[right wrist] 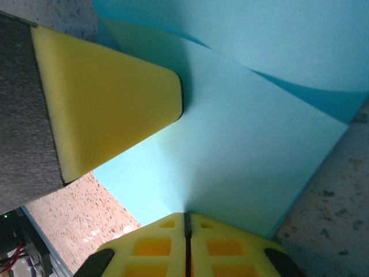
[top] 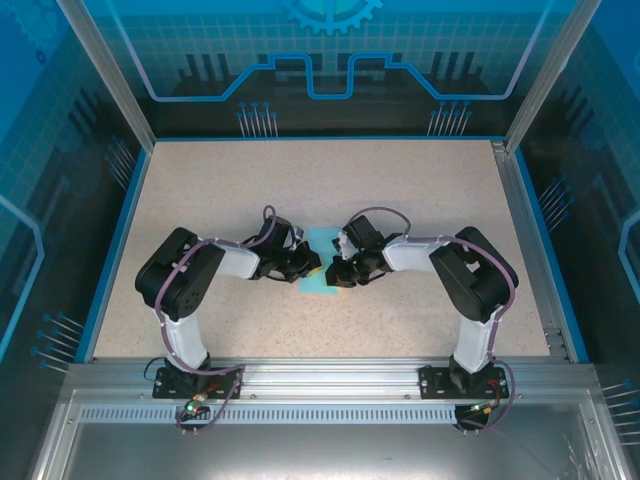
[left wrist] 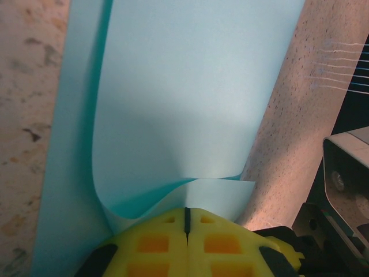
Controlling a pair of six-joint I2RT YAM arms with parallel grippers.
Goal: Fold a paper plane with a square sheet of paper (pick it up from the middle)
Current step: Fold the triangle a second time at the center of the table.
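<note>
1. Right up against the left wrist lens, the left gripper (left wrist: 186,211) has its yellow fingers (left wrist: 153,242) pressed flat together. They are pinched on the edge of the sheet of paper (left wrist: 190,104), which curls up from them in a soft loop.
2. Out to the biggest thing: the speckled table (top: 400,190). The work sits near its middle, a little toward the near edge and well off every corner.
3. Both arms reach in from the near edge, left arm (top: 190,275) and right arm (top: 465,270), and their wrists almost meet over the paper.
4. The light-blue sheet lies between the two grippers. One layer is flat on the table and the other is lifted and bowed over it, with no sharp crease and no dart shape yet.
5. The right gripper (right wrist: 185,214) is clamped too, and the sheet runs straight into the seam between its fingers. The left gripper's yellow tip shows just beside it on the same flap.
6. My read is that this is an early fold, with the raised layer mid-swing.
7. The next move calls for carrying that edge across squarely, lining it up, then pressing the bend flat without letting the bottom layer slide.
</note>
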